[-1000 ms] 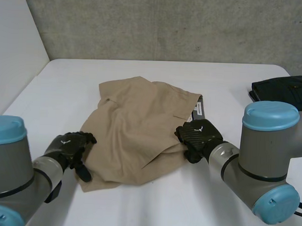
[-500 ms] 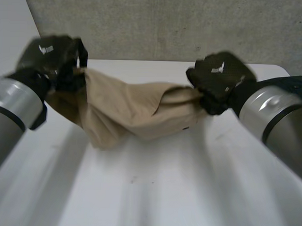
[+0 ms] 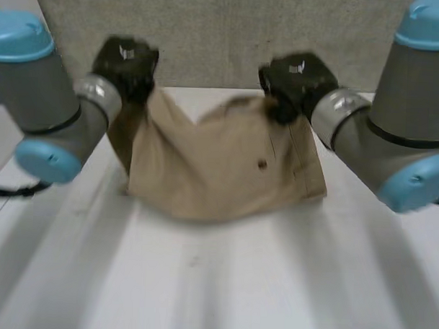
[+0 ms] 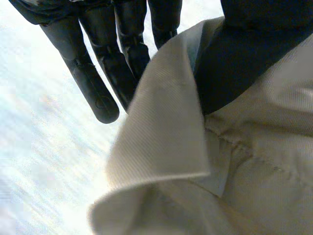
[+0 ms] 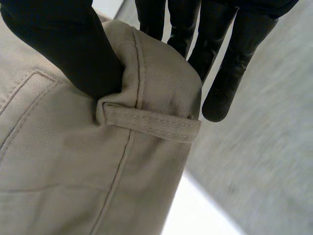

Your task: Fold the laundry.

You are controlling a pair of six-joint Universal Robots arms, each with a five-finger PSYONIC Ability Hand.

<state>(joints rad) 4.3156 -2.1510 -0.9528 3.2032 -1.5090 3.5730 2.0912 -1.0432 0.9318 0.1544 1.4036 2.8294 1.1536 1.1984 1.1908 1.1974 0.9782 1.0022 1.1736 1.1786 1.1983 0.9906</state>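
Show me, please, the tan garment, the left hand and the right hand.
tan garment (image 3: 226,172): head view, middle of the hanging cloth.
left hand (image 3: 128,64): head view, back of the hand.
right hand (image 3: 294,80): head view, back of the hand.

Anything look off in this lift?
No damage visible. The tan garment hangs between the left hand and right hand, each pinching its upper edge, but unevenly: the upper edge dips between them and the side under the left hand is bunched and doubled over rather than flat.
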